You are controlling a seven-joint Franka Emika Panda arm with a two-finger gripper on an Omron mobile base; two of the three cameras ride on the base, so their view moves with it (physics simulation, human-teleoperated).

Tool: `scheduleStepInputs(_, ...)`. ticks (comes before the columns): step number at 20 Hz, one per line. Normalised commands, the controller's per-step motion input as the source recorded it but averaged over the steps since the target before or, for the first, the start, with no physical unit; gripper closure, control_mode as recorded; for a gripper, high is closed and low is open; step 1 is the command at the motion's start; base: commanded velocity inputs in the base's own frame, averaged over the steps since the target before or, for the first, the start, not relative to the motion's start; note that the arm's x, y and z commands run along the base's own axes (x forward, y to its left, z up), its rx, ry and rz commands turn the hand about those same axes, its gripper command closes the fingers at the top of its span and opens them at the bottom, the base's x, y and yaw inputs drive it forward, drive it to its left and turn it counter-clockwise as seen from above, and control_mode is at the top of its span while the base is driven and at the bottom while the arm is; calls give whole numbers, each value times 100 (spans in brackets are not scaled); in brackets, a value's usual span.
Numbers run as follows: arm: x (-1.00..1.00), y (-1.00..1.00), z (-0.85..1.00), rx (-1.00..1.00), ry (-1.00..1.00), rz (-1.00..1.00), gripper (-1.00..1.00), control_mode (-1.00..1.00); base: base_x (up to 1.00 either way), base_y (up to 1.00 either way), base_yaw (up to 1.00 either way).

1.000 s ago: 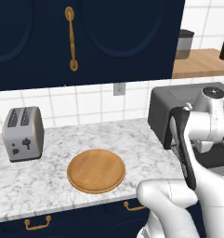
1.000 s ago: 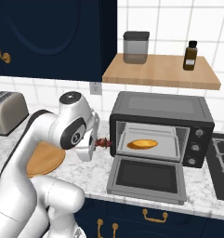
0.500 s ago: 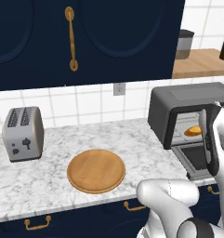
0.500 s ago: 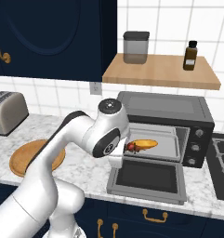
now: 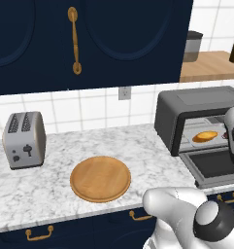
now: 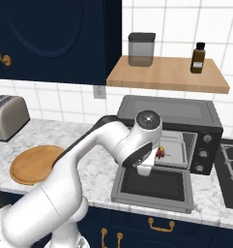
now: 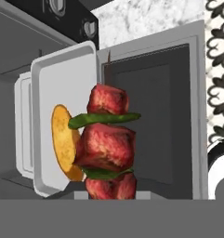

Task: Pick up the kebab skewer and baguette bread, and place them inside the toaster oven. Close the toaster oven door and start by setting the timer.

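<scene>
Kebab skewer (image 7: 107, 144), a thin stick threaded with dark red meat chunks and green pepper slivers, sits clamped in the pincer, whose jaws are drawn narrow on its lower end; in the hand view it rises from six o'clock, its bare tip toward twelve.

Left to right, left base view: small silver two-slot toaster (image 5: 24, 140) at nine o'clock; round tan wooden board (image 5: 100, 178) on the white marble counter (image 5: 55, 155), nothing on it; boxy dark grey toaster oven (image 5: 198, 114) at three o'clock, its dark flat door (image 5: 213, 166) dropped flat toward the robot.

Right base view: white arm reaches over the open door (image 6: 154, 187), the skewer (image 6: 161, 152) a small red speck at the oven (image 6: 171, 118) mouth.

Baguette bread (image 7: 64, 143), a stubby golden-yellow loaf piece, already lies on the pale grey metal tray (image 7: 62, 88) inside the cavity. In the hand view, skewer overlaps the loaf's edge; whether they touch, cannot tell.

Step in hand, by my reading: carry the skewer in and lay it on the tray.
- Aim for bare tray beside the loaf, not on top of it.
- Stay above the door and under the cavity roof; the stick's tip leads.
- Go low before letting go so it does not roll.
- Back straight out, then lift the door.
</scene>
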Motion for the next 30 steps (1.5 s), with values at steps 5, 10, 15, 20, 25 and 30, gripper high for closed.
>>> scheduleStepInputs(5, 39, -26, 0, 5, -3, 2, 100, -100, 0, 0, 0)
scheduleStepInputs(10, 25, -25, -5, 0, 0, 0, 100, -100, 0, 0, 0)
scheduleStepInputs(15, 22, -35, -3, 0, -4, 0, 100, -100, 0, 0, 0)
scheduleStepInputs(20, 10, -27, -14, 0, -10, 0, 100, -100, 0, 0, 0)
scheduleStepInputs(25, 14, -10, -41, 0, -9, 0, 100, -100, 0, 0, 0)
scheduleStepInputs(30, 28, -5, -18, 0, -6, 0, 100, -100, 0, 0, 0)
